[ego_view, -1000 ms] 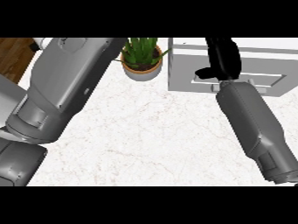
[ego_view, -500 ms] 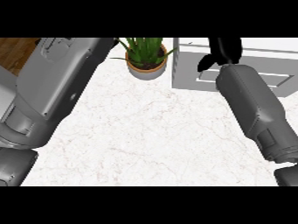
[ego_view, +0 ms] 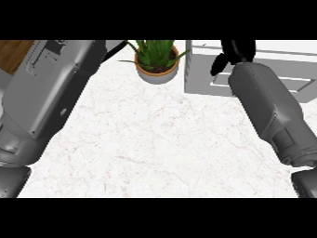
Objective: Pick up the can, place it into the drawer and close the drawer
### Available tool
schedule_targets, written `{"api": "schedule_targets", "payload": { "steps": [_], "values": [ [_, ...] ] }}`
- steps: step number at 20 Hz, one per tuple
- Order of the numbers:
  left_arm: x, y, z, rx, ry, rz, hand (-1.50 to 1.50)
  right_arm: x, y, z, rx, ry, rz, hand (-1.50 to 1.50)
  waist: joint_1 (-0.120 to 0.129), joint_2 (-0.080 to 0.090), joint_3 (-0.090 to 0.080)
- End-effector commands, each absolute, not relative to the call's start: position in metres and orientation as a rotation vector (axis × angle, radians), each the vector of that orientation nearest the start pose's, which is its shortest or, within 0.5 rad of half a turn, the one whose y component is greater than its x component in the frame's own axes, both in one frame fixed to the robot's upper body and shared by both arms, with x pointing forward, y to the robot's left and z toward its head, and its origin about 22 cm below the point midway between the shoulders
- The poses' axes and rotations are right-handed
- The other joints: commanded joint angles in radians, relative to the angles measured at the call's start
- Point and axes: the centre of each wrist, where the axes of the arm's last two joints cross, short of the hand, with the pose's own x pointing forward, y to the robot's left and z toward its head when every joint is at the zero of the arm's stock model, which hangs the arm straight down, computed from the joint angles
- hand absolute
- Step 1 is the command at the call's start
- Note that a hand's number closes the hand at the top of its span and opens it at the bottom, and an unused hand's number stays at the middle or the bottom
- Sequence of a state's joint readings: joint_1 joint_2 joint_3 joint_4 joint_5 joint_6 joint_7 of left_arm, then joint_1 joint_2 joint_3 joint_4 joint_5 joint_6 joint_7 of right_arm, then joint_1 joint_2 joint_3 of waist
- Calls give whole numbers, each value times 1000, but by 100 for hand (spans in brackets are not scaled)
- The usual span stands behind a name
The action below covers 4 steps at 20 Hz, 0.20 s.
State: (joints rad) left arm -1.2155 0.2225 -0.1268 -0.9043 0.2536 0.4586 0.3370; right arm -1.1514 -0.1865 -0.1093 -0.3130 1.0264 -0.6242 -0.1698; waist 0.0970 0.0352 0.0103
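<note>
Marble counter [ego_view: 154,139], right robot hand [ego_view: 235,52] stretched forward over white drawer [ego_view: 202,74], grasp impossible to tell

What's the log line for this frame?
right hand at drawer | can not visible | plant left of drawer | grasp state unclear

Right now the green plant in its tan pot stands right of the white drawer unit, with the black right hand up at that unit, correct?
No. In the head view the green plant in its tan pot stands left of the white drawer unit; the black right hand is up at that unit.
</note>
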Motion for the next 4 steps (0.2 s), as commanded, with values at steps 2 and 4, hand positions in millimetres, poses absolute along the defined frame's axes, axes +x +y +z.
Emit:
{"api": "schedule_targets", "payload": {
  "steps": [2, 4],
  "values": [
    [423, 116, 244, 55, -1694, -16, -150, 469, -165, 129, -1147, -1932, 673, -150, 9, -18, -8],
    [422, 123, 246, 76, -1704, -25, -150, 472, -156, 143, -1149, -1955, 660, -150, 18, -14, -8]
  ]
}}
